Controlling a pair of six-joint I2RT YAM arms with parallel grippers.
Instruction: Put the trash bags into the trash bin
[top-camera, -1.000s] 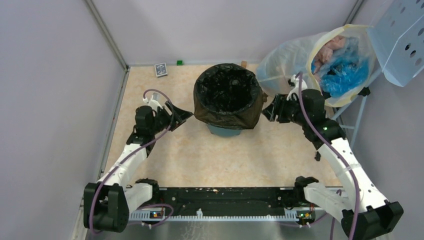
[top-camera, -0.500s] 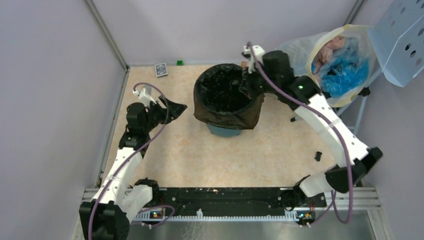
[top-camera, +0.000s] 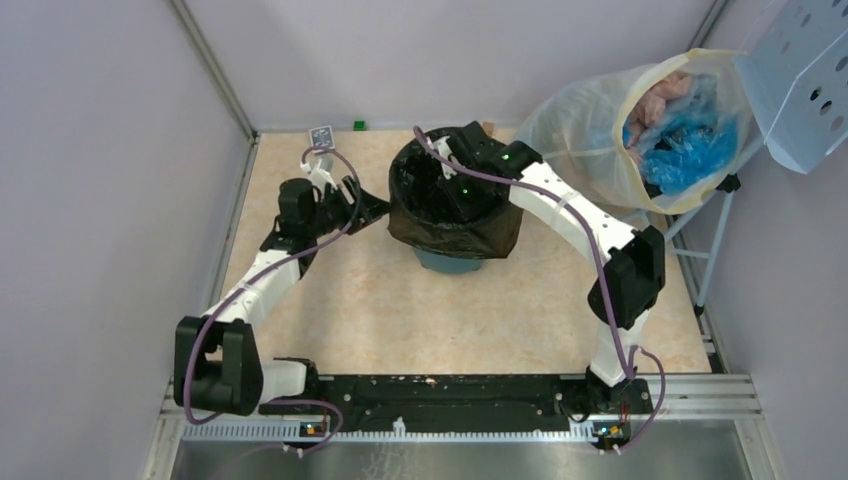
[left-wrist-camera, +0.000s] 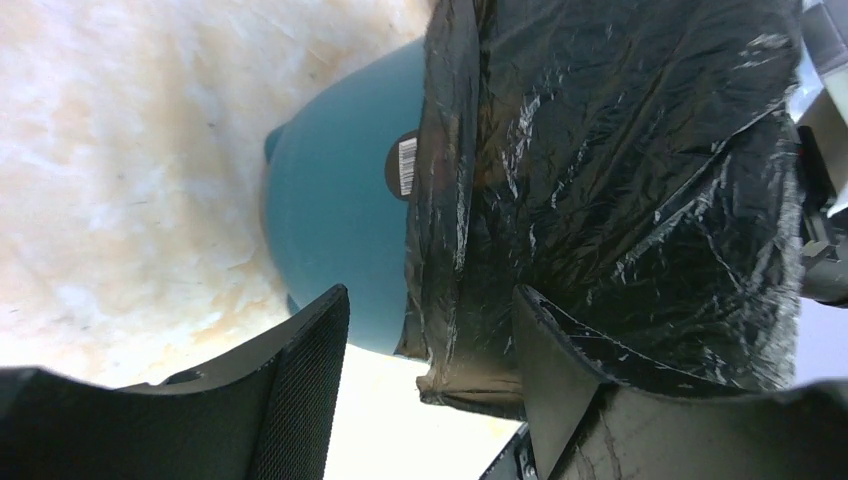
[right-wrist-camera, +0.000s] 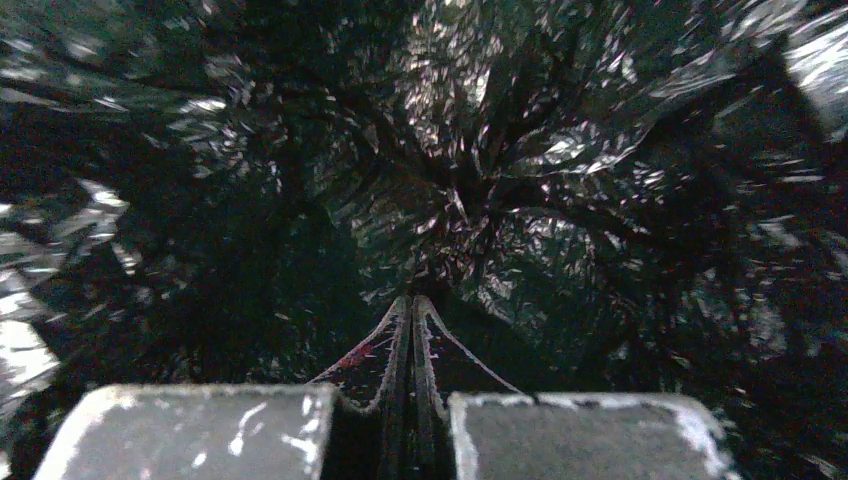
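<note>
Inside the trash bin (top-camera: 445, 262): liner seating.
Fingers together, the right gripper (right-wrist-camera: 412, 325) likely presses the trash bag (top-camera: 455, 230) down; the left gripper (left-wrist-camera: 428, 300), fingers apart, brackets its overhang.

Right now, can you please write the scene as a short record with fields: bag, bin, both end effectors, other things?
trash bag: black, lining the bin, edge folded down over the rim
trash bin: teal, upright, only its lower part showing
left end effector: open, beside the bin's left side, at the bag's hanging edge
right end effector: shut, inside the bag-lined bin
other: translucent sack with blue and pink contents, far right
</note>
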